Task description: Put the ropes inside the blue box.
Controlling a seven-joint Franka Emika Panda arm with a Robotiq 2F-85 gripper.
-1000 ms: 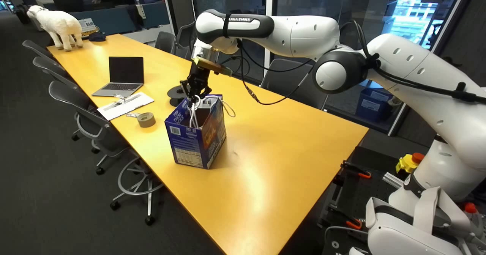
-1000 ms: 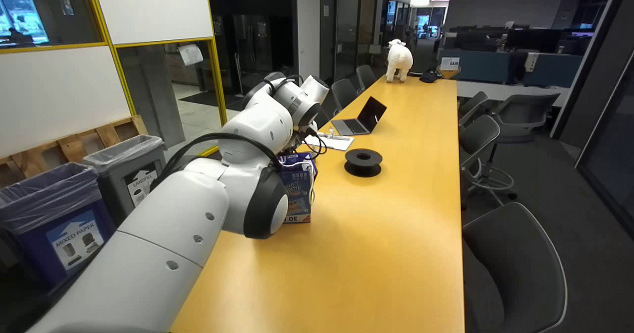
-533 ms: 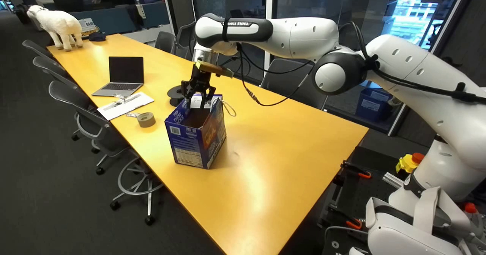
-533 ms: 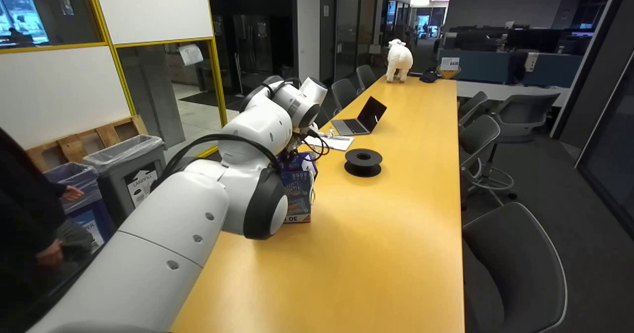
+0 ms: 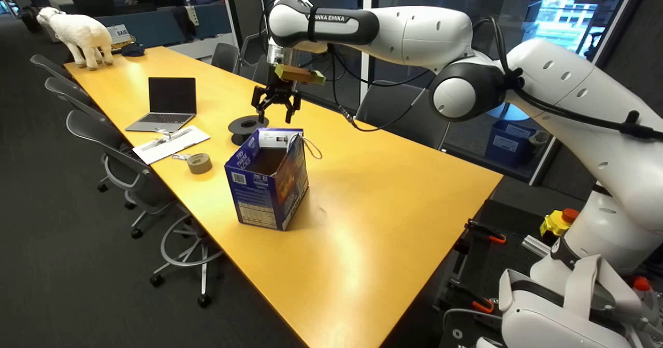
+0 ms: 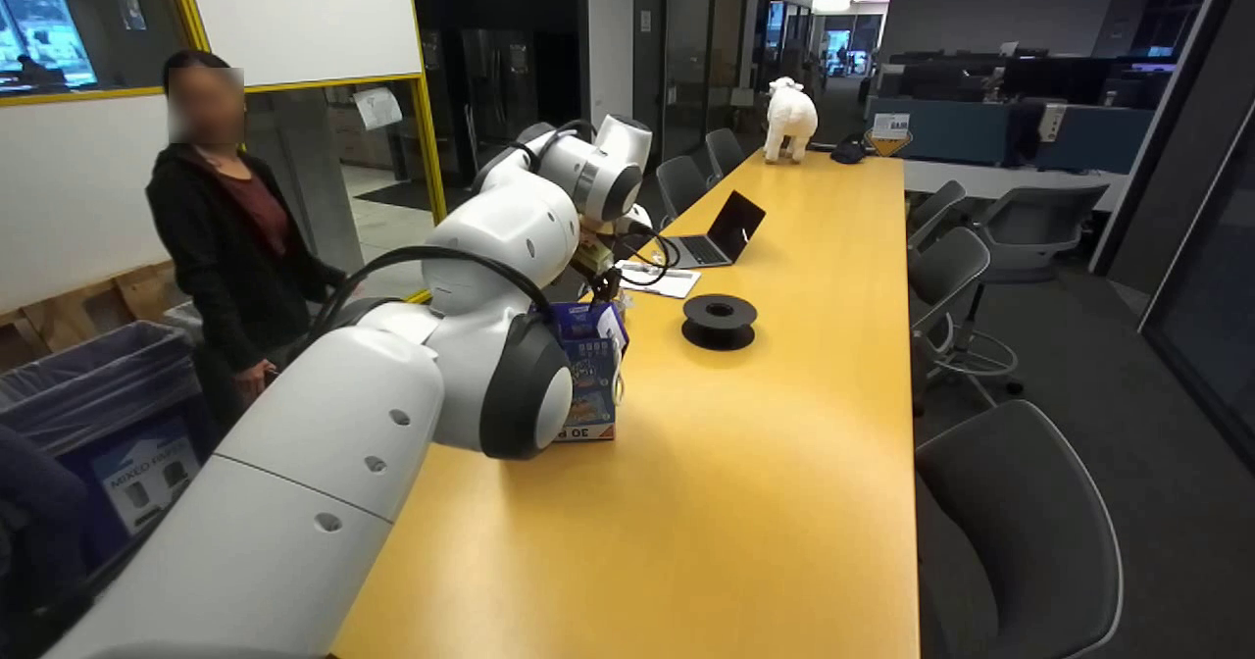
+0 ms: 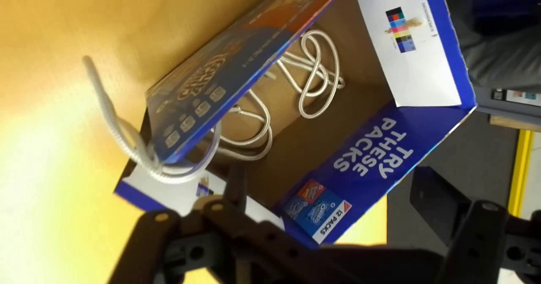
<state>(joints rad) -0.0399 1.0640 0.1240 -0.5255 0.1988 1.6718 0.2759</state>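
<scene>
The blue box [image 5: 255, 198] stands upright on the table with its top open. In the wrist view, pale ropes [image 7: 337, 64] lie in loops inside the blue box [image 7: 380, 140]. One length of rope [image 7: 109, 111] drapes over the box's rim, and its end hangs outside; that outer loop of rope [image 5: 319, 154] also shows in an exterior view. My gripper [image 5: 274, 119] hovers above the box's far end, its jaws spread wide and holding nothing. Seen from the wrist, the gripper [image 7: 329, 178] has one finger over the box and one beyond its edge.
A black spool [image 5: 248, 125] sits close behind the box. A tape roll [image 5: 199, 163], a white sheet [image 5: 173, 145] and a laptop [image 5: 172, 99] lie farther left on the table [image 5: 373, 208]. A person [image 6: 235, 218] stands beside the table near the bins.
My gripper has opened and let go of the ropes, which have dropped into the box. It has risen above the rim. A person has come into view.
</scene>
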